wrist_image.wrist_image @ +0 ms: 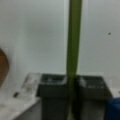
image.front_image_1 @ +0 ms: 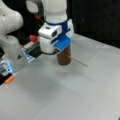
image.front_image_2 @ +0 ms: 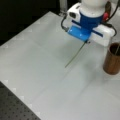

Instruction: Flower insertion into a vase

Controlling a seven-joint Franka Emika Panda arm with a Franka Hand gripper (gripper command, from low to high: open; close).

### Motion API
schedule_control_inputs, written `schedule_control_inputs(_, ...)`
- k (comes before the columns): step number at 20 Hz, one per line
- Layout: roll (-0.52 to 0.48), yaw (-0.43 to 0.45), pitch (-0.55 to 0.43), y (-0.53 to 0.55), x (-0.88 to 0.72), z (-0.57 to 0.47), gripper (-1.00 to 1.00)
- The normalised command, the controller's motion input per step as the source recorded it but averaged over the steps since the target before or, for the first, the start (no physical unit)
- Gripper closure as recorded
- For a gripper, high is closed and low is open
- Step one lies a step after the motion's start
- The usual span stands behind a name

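Observation:
The vase (image.front_image_1: 65, 58) is a dark brown upright cylinder on the white table; in a front view it stands just behind and below the gripper (image.front_image_1: 60, 51). In a front view the vase (image.front_image_2: 112, 61) is at the right edge, to the right of the gripper (image.front_image_2: 86, 42). The flower shows as a red bloom and a thin green stem (image.front_image_2: 75, 56), slanting out from the fingers in the air above the table (image.front_image_1: 75, 95). In the wrist view the stem (wrist_image.wrist_image: 73, 45) runs straight up between the two dark pads (wrist_image.wrist_image: 53, 86), and the gripper (wrist_image.wrist_image: 72, 85) is shut on it. A brown edge of the vase (wrist_image.wrist_image: 3, 67) shows at the left.
The arm's white base (image.front_image_1: 11, 47) fills a front view's left, with the red flower head and an orange piece (image.front_image_1: 10, 79) beside it. A dark perforated board (image.front_image_2: 15, 110) borders the table at a front view's bottom left.

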Motion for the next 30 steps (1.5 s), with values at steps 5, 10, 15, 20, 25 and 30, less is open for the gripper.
schedule_control_inputs(5,0.097,-0.14,-0.162,0.37,-0.58,-0.09,1.0)
schedule_control_inputs(10,0.145,-0.125,-0.117,0.16,-0.45,-0.09,1.0)
schedule_control_inputs(15,0.152,-0.103,-0.071,0.09,-0.4,-0.08,1.0)
schedule_control_inputs(20,0.153,-0.106,-0.018,0.14,-0.44,0.01,1.0)
schedule_control_inputs(25,0.121,-0.104,-0.007,0.17,-0.41,0.02,1.0)
schedule_control_inputs(30,0.08,-0.097,0.031,0.18,-0.37,0.02,1.0)
